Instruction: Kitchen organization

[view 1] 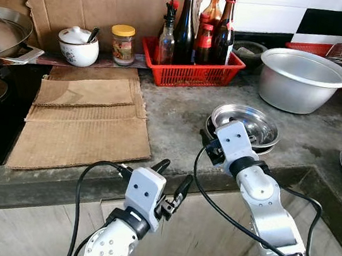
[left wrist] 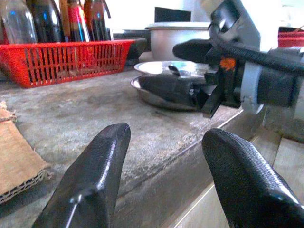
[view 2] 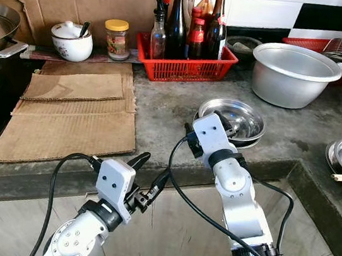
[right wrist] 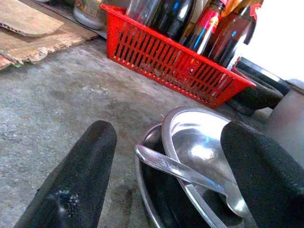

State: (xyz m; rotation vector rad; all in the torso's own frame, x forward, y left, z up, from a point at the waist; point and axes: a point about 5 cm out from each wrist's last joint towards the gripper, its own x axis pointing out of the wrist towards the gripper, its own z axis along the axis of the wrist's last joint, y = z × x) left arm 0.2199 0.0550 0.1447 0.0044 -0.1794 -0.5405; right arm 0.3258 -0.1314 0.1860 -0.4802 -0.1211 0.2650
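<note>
Nearest, the left gripper hovers released, fingers spread, just off the front edge of the grey counter, short of the stacked steel bowls. At those bowls the right gripper sits with its fingers apart astride the near rim, clasping nothing; a spoon lies inside the top bowl. Bare counter stretches between the bowls and the red basket of bottles behind them. Flattened cardboard lies left of the bowls, a large metal basin behind and right. Bottle labels are too small to read.
</note>
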